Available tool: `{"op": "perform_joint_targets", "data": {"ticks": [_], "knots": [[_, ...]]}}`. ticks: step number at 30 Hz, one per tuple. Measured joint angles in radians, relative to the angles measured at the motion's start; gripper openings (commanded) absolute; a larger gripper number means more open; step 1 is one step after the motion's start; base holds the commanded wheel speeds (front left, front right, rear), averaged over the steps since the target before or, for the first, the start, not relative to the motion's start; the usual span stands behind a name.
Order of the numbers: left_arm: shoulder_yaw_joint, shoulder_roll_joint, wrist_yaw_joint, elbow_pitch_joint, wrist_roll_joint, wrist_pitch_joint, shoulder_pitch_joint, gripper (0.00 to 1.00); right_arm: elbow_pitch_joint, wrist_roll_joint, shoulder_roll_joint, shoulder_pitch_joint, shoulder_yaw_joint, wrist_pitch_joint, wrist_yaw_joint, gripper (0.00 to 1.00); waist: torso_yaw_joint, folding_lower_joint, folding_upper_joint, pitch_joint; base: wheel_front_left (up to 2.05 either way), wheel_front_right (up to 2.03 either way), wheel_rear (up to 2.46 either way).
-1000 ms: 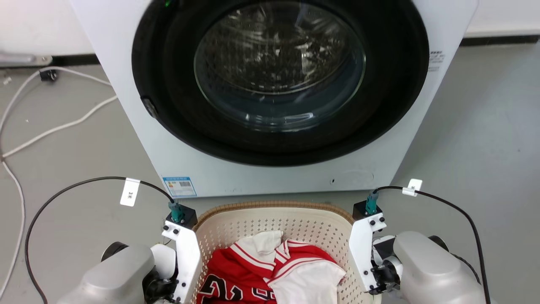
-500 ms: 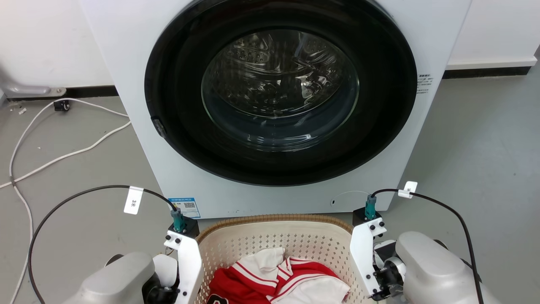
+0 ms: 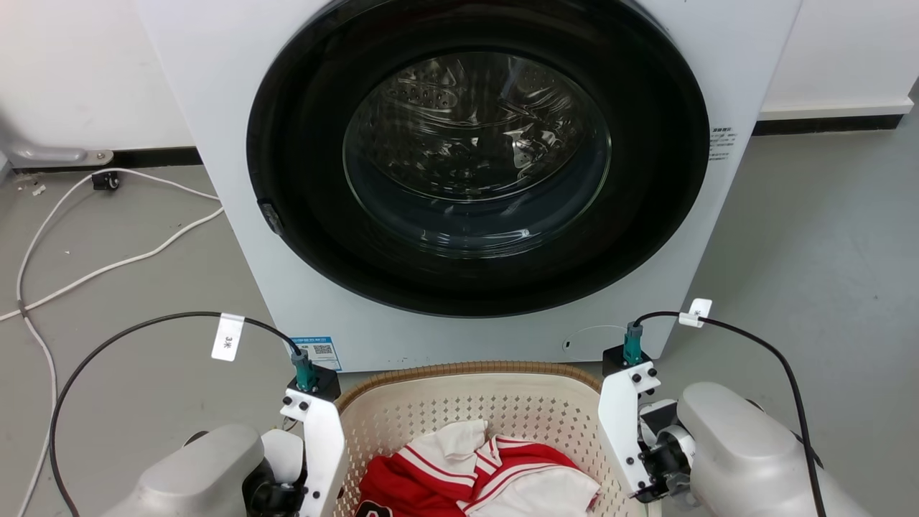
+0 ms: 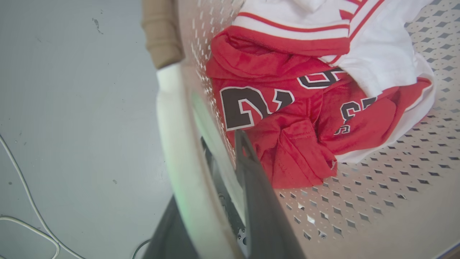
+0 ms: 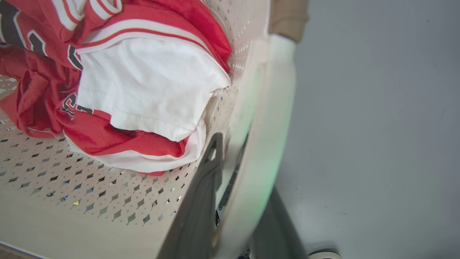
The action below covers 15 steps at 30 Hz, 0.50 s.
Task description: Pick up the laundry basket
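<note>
The laundry basket (image 3: 467, 370), cream perforated plastic with a brown woven rim, sits at the bottom centre of the head view, just before the washing machine. Red and white jerseys (image 3: 477, 470) lie in it. My left gripper (image 4: 212, 162) is shut on the basket's white left handle (image 4: 172, 118), one dark finger inside the wall and one outside. On the other side, my right gripper (image 5: 240, 165) clamps the white right handle (image 5: 267, 118) the same way. Both wrists (image 3: 316, 438) (image 3: 621, 424) flank the basket's sides.
A white front-loading washing machine (image 3: 474, 172) with a dark round door, which is closed, stands close behind the basket. White cables (image 3: 108, 266) trail over the grey floor at the left. Bare grey floor (image 3: 811, 244) lies to the right.
The head camera tilted up a second ago, shifting the whole picture down. Since then both wrists and the basket have risen slightly against the washing machine. Both grips are unchanged.
</note>
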Motion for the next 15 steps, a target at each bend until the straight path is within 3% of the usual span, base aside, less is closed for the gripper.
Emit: {"op": "perform_joint_targets", "data": {"ticks": [15], "knots": [[-0.001,0.002,0.000,-0.001,-0.003,0.004,-0.005,0.00,0.005,0.020,0.001,-0.014,0.020,0.004,0.000,0.00,0.001,0.0000,0.0000,0.002,0.00,0.00,0.00]]}}
